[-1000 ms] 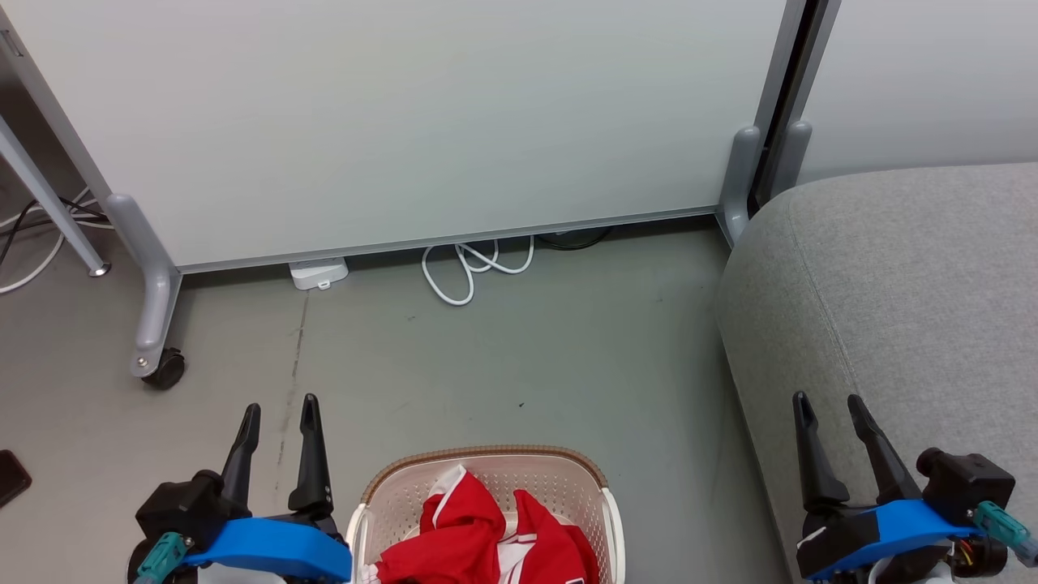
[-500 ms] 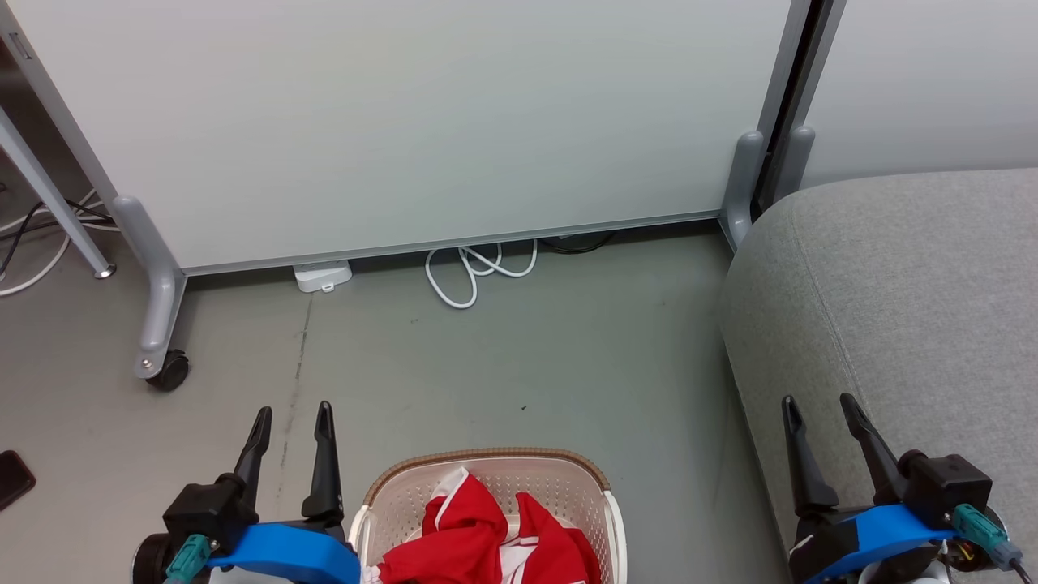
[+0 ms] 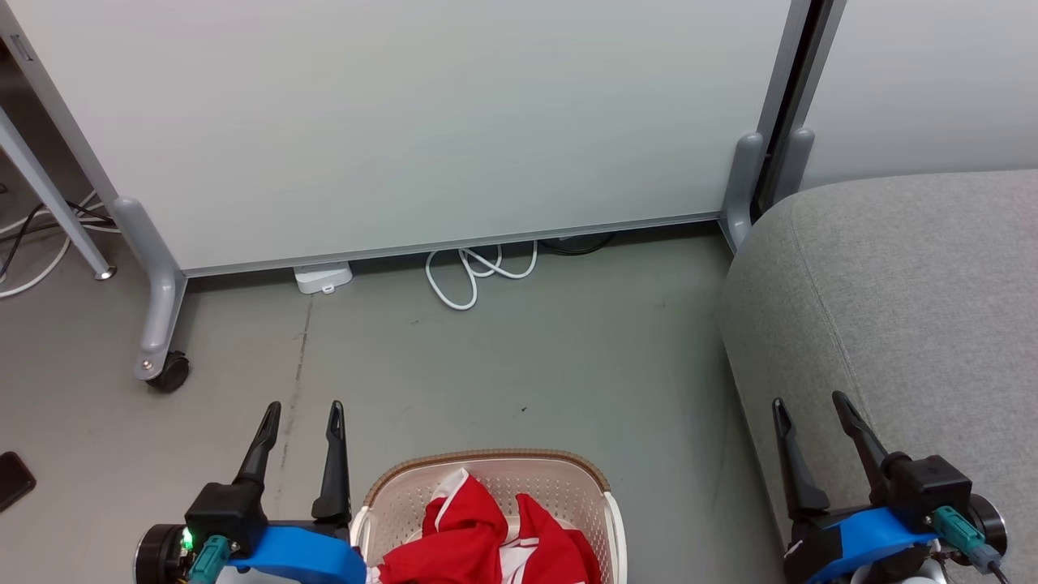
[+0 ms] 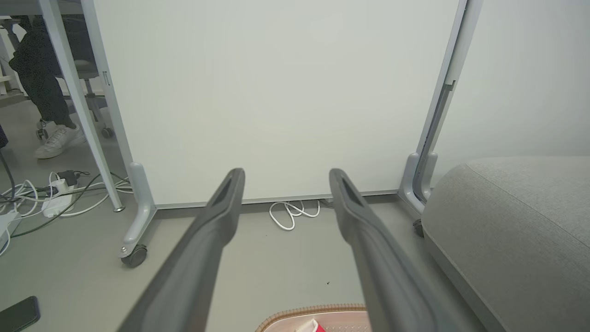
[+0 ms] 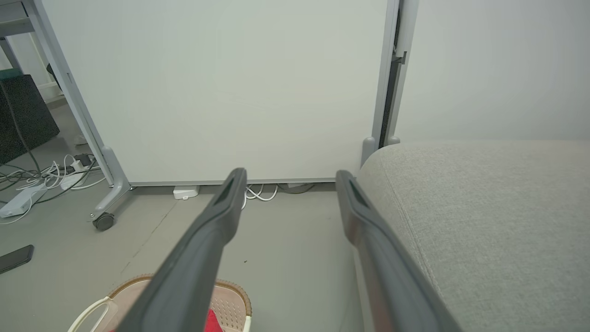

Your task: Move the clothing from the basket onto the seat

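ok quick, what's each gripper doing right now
left gripper: open, holding nothing
right gripper: open, holding nothing

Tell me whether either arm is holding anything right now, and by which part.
Nothing is held. The left gripper and right gripper both stand with jaws open and bare; the clothing lies in the basket.

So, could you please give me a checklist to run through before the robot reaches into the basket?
1. Fingers of the left gripper apart, nothing held: ok.
2. Fingers of the right gripper apart, nothing held: ok.
3. The clothing lies inside the basket: ok.
4. Visible part of the seat free for it: ok.
5. Whole basket in the head view: not ok, near part cut off.
6. Number of garments: cannot tell.
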Robot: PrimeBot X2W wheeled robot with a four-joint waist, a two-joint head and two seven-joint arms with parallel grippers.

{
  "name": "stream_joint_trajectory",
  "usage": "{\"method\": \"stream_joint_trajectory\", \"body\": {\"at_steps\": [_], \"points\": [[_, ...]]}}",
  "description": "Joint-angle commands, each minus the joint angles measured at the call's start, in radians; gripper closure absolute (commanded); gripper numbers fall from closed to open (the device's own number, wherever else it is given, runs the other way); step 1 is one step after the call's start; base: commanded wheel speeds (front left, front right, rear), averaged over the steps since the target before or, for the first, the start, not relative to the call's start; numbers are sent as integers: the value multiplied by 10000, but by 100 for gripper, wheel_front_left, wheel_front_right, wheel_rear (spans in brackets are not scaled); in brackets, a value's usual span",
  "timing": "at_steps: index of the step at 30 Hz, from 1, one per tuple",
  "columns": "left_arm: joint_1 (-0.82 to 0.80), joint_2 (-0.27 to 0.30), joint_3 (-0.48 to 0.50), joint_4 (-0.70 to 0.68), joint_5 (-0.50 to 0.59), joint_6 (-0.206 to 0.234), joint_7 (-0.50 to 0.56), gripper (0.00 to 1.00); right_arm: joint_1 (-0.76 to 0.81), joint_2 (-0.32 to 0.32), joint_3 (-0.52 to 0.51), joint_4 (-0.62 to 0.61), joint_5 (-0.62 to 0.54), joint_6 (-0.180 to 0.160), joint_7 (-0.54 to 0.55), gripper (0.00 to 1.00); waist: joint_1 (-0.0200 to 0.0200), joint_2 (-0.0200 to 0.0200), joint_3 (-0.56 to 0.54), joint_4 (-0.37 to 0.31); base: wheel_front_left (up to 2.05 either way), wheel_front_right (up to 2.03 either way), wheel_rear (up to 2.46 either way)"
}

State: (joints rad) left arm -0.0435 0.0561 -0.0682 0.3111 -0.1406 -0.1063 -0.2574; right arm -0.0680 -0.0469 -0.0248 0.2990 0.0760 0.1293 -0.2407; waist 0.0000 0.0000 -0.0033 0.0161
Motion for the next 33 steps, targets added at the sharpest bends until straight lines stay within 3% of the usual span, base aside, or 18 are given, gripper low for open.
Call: {"method": "stream_joint_trajectory", "body": {"at_steps": [1,20,33], "points": [[-124,3,-12,31,234,-15,-90,0,-99,-62,14,12,-248,25,-100,0,0,0,-9,8,0,0,0],[-92,-18,61,96,257,-64,-93,0,-20,-60,90,-85,-137,24,-109,0,0,0,43,-24,0,0,0],[-547,228,-72,1046,362,-118,-85,0,-525,-54,574,-305,-70,16,-97,0,0,0,1034,-968,0,0,0]]}}
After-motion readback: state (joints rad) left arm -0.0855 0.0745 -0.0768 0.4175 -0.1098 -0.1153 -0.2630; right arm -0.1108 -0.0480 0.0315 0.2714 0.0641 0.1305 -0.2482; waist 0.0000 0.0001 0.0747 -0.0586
